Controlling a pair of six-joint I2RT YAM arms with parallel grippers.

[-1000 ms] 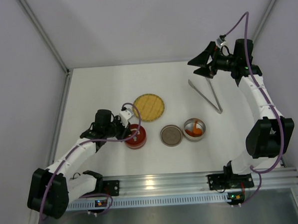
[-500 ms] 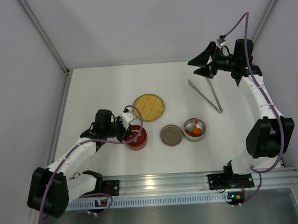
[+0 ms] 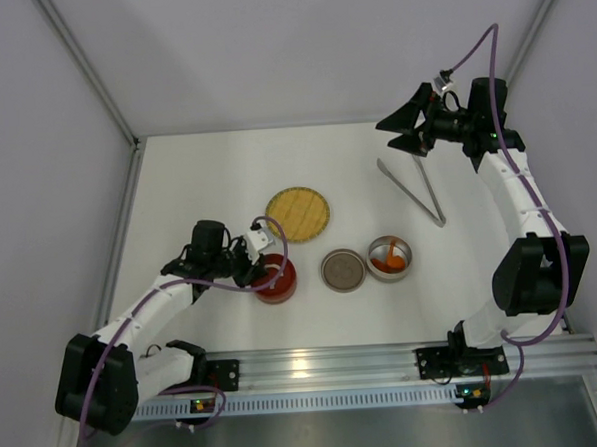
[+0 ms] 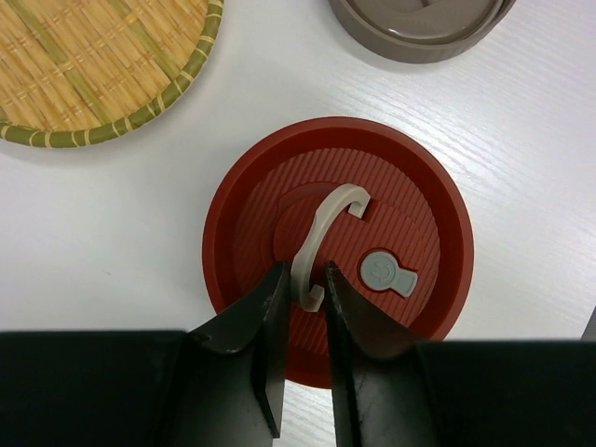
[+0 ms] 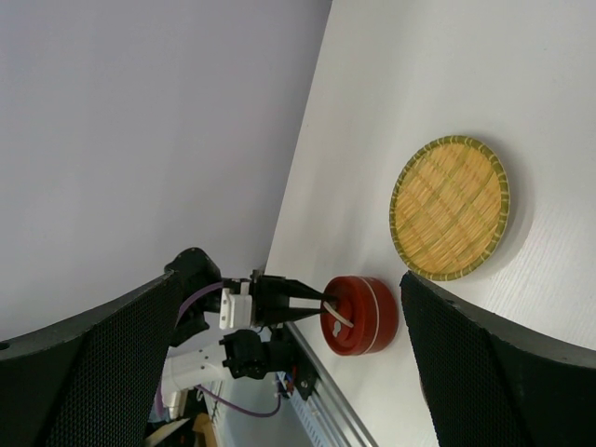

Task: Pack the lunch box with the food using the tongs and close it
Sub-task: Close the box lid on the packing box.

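Writing: the grey tab [image 4: 386, 273] on the red lid [image 4: 251, 223] bears a small round embossed mark, and no letters are legible.
Change: the left gripper [image 4: 305, 275] and the red lid sit slightly lower and further right in the top view than a second ago. Its fingers have spread a little. The right arm is unchanged.
Left gripper: narrowly parted astride the lower end of the pale loop handle [image 4: 321, 219]; whether it pinches it cannot be told.
Right gripper [image 3: 392, 135]: upper right, spread wide, empty.
Tongs [image 3: 409, 193]: flat on the table [image 3: 206, 178], right of centre, untouched.
Food [image 3: 387, 264]: orange pieces inside the open tin [image 3: 405, 246], lower centre-right, beside the brown tin [image 3: 343, 270].
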